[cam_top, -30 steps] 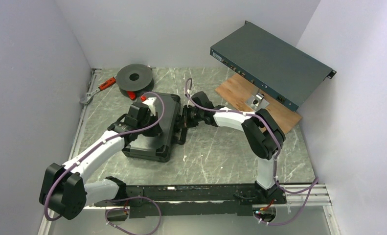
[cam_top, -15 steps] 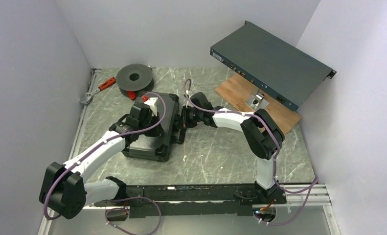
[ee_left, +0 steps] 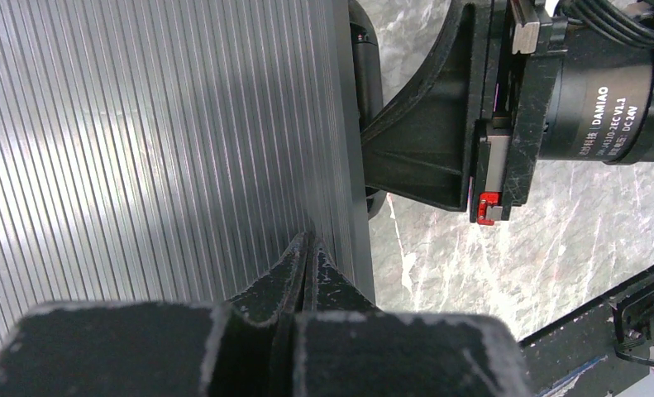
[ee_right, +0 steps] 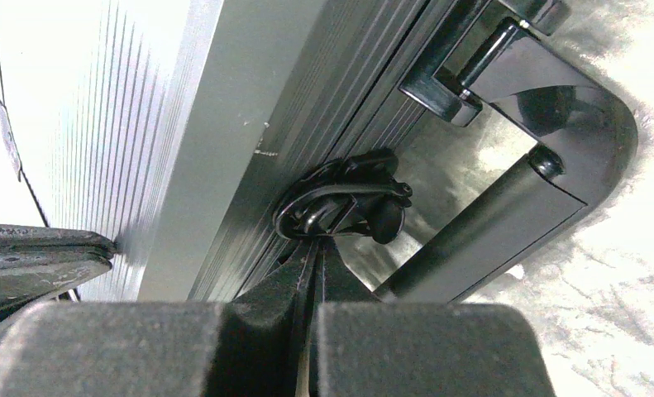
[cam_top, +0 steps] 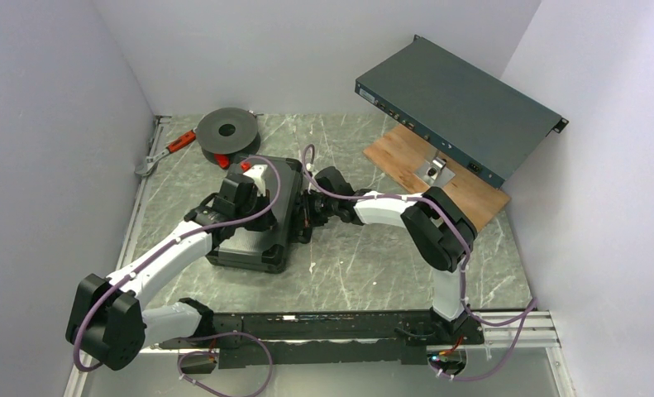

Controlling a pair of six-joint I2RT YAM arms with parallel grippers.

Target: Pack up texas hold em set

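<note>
The black briefcase (cam_top: 253, 246) of the texas hold em set lies closed on the table. Its ribbed lid (ee_left: 158, 141) fills the left half of the left wrist view. My left gripper (cam_top: 267, 184) is shut, its tips (ee_left: 309, 240) resting on the lid near the right edge. My right gripper (cam_top: 307, 212) is shut at the case's right side. Its tips (ee_right: 317, 241) sit right under a black latch (ee_right: 344, 203), beside the carrying handle (ee_right: 513, 207). Chips and card decks are out of view.
A black round spool (cam_top: 226, 128) and a red-handled tool (cam_top: 170, 147) lie at the back left. A large dark-grey metal box (cam_top: 455, 107) leans over a wooden board (cam_top: 406, 161) at the back right. Walls close in on three sides.
The right arm has shifted slightly toward the front, keeping its shut gripper at the case's right side. The left arm and the case have not moved.
</note>
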